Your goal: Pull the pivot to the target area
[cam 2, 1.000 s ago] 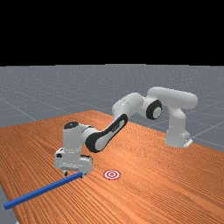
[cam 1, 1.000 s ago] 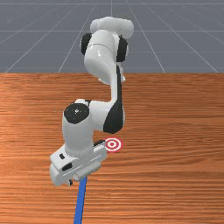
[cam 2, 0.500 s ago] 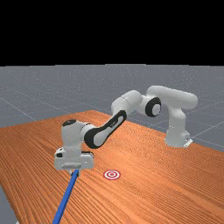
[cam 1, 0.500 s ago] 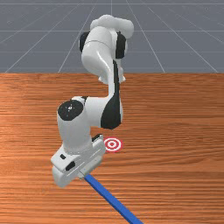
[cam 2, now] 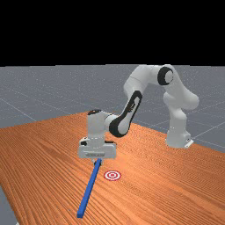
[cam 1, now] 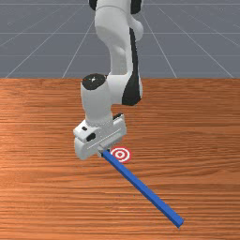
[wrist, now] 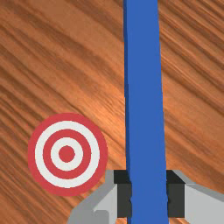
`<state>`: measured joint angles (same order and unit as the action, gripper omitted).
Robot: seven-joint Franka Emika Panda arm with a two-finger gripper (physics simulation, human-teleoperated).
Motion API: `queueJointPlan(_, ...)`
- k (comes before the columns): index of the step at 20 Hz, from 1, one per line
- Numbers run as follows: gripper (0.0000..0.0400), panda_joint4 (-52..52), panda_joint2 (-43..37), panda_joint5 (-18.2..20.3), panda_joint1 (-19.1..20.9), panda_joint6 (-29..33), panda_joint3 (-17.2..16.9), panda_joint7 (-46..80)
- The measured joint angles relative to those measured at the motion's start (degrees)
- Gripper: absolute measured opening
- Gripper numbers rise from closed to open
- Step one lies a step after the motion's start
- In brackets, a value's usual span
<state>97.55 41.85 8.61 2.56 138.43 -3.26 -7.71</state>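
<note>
Tabletop (cam 1: pixel 42 187) of orange-brown wood beneath everything. Above the wood, arm (cam 2: pixel 141 78) in white and grey, reaching across from the far view's right toward its left, bent at the elbow, with the hand low. Next in size, long blue bar (cam 1: pixel 143 188), the pivot, straight and square-edged, with one end at the hand and most of its length extending outward, away from the arm's base. At that nearer end, gripper (cam 1: pixel 103 152) clamped on the bar, fingers apart only by the bar's width. In the wrist view, black pads (wrist: pixel 176 199) against both long sides, with the bar running straight out from between, its long axis square to the line from finger to finger. In the front view, pointing from the gripper down toward the bottom right; in the far view, toward the bottom and somewhat left. Cannot tell about contact between the bar's underside and the wood. Smallest, round target (wrist: pixel 66 154) in red and white rings, flat on the wood. In the wrist view, located beside the bar, near one finger, with a strip of wood between rim and bar. In the front view, just beside the held end, and close to the bar's edge.
</note>
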Motion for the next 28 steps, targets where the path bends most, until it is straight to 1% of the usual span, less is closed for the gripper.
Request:
queueJointPlan(1,0.0095,-2.34,-0.34,-0.26,-0.61,-5.19,-0.87,2.88)
queueJointPlan(2,0.0095,-2.19,-1.50,-0.36,-0.70,-6.18,-1.00,3.17)
queueJointPlan(3,0.0095,0.90,-3.49,-4.70,-3.34,-4.27,-3.65,5.21)
queueJointPlan(4,0.0095,2.52,-4.55,-2.98,-2.12,-3.71,-2.36,3.28)
queueJointPlan(5,0.0095,1.56,-4.35,-1.52,-0.92,-7.05,-1.22,1.76)
queueJointPlan(6,0.0095,3.21,-4.51,-2.28,0.01,-3.14,-0.08,-3.80)
queueJointPlan(8,0.0098,3.07,-3.33,-3.52,-0.01,-2.14,0.95,-7.48)
queueJointPlan(10,0.0100,3.63,-3.07,-3.88,-1.49,-2.00,1.32,-6.09)
queueJointPlan(12,0.0095,4.00,-3.13,-2.63,-3.86,-1.67,0.83,0.50)
queueJointPlan(13,0.0095,1.30,-1.45,-2.16,-4.55,-4.82,0.48,3.39)
queueJointPlan(14,0.0095,2.91,-1.10,1.42,-1.88,-0.95,3.49,-0.76)
queueJointPlan(15,0.0096,1.87,0.64,4.35,0.72,-1.50,6.19,-4.25)
queueJointPlan(16,0.0097,4.32,-0.18,5.29,1.45,-0.59,6.81,-5.27)
queueJointPlan(17,0.0096,7.58,-2.08,-1.98,-2.56,2.19,2.75,-3.96)
queueJointPlan(19,0.0099,12.06,-4.36,-3.20,-1.89,4.02,3.48,-8.37)
queueJointPlan(20,0.0095,16.97,-6.04,0.66,-2.33,12.36,3.34,-2.18)
queueJointPlan(21,0.0095,15.49,-5.36,0.09,-2.80,9.28,2.73,-1.45)
queueJointPlan(22,0.0095,14.78,-5.06,3.13,0.05,5.95,5.45,-5.05)
queueJointPlan(23,0.0095,16.36,-5.88,1.69,-1.28,7.08,4.12,-3.32)
queueJointPlan(24,0.0095,18.14,-6.76,2.64,-0.48,7.77,4.90,-4.47)
queueJointPlan(25,0.0096,20.70,-8.03,1.70,-2.78,9.64,2.70,0.50)
queueJointPlan(26,0.0095,22.74,-9.03,1.99,-2.75,10.63,2.77,0.53)
queueJointPlan(27,0.0101,23.16,-9.08,3.77,-3.10,11.15,2.02,4.47)
queueJointPlan(28,0.0100,23.20,-9.03,4.48,-2.57,11.26,1.63,5.19)
